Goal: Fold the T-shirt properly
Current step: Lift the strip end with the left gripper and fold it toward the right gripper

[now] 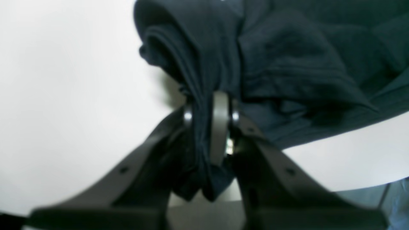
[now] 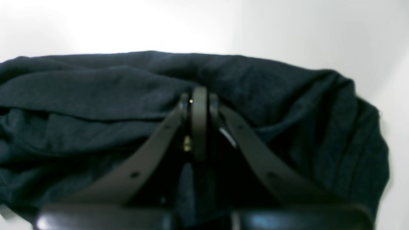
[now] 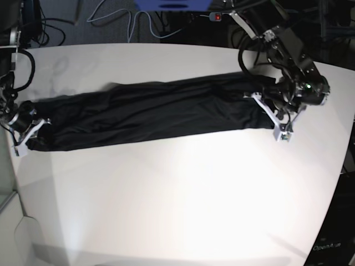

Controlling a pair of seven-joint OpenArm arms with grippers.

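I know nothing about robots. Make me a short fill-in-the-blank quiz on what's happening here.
1. The long black shirt of thin smooth fabric lies stretched across a table coloured ____.
2. The number of grippers clamped on the shirt is ____.
3. The left gripper and the right gripper hold ____ ends of the shirt.

Missing words: white; two; opposite

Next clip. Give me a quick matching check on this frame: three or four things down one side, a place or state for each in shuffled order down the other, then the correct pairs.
Things:
1. left end effector
2. right end effector
3. large plain black T-shirt of thin fabric
4. white table

States or places:
A. stretched out in a long band between the two arms
B. shut on the shirt's end at the base view's left
C. bare in front of the garment
D. shut on bunched cloth at the base view's right

Pairs: 1-D, 2-B, 3-A, 4-C
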